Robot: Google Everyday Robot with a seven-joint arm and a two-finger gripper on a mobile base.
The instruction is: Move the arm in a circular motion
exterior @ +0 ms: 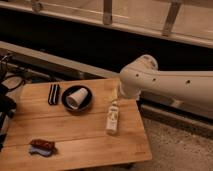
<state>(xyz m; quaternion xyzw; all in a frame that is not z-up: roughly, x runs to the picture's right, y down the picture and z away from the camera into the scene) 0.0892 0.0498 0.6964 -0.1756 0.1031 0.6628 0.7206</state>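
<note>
Where the wooden table (75,132) meets the bottom of the view, a brown bar (42,144) lies on a blue scrap (38,150) near the front left corner. Speckled floor (175,150) to the table's right. Further in, right of centre: pale bottle (113,120), top toward the far edge; standing or lying, unclear. Just behind and above the bottle's top, the gripper (118,95) hangs over the far right part of the table. It is small and pale and blends with the bottle top. Touching or just apart, cannot tell; open or closed, cannot tell. Left of the gripper, a black bowl (86,104) holds a white cup (75,97) on its side. Just left of the bowl, a black ribbed item (53,94), long axis running near to far. Dark cables (7,95) at the left edge. The arm (170,84) is cream-white and thick, with a row of small dark holes along its side. It runs roughly level from the right edge, above floor and table corner, to a rounded joint (142,67), then turns down. The arm thus sits right of and above the gripper, the joint directly over it and slightly right. Beyond: a pale ledge (60,62), a dark band, then metal posts (107,12).
</note>
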